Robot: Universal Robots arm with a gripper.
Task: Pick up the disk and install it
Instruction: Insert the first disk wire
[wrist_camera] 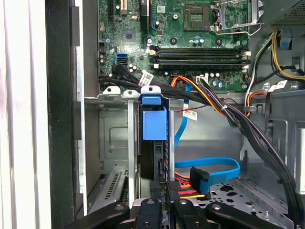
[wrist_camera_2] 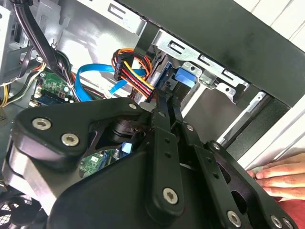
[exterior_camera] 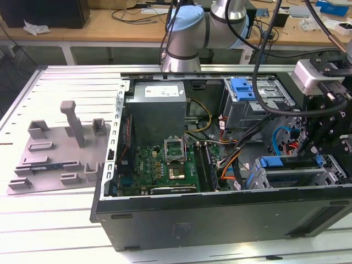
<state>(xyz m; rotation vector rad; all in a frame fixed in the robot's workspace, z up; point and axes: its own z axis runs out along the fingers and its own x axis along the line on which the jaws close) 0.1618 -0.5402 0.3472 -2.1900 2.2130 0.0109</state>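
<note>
Disk: flat silver-grey hard drive in a blue plastic bracket. It stands on edge in a slot of the drive cage. In the exterior view its blue tab sits at lower right of frame, at the end facing the board.
Seating: judged largely inserted. Whether it is fully home cannot be told.
Gripper: black two-finger gripper, at the disk's cable end. It is nearly closed. Whether it is clamped on the disk cannot be told.
Drive cage: bare sheet-metal cage. Its slot rails lie on both sides of the disk.
Connector: black plug with red, yellow and black wires, just beside the gripper.
Data cable: flat blue ribbon cable, looped near the plug.
Harness: thick black cable bundle, crossing between cage and green motherboard.
Hand: a person's hand rests outside the black case wall, near the gripper body.
Risk 1: snagged wiring, caused by the gripper moving sideways into the plug or the ribbon.
Risk 2: jammed bracket, caused by the disk tilting against the rails.
Risk 3: contact with the hand, caused by a swing toward the case wall.
Edges: the cage rails and the case wall bound the slot closely.
Open room: the case's open side, judged the only free path.
</note>
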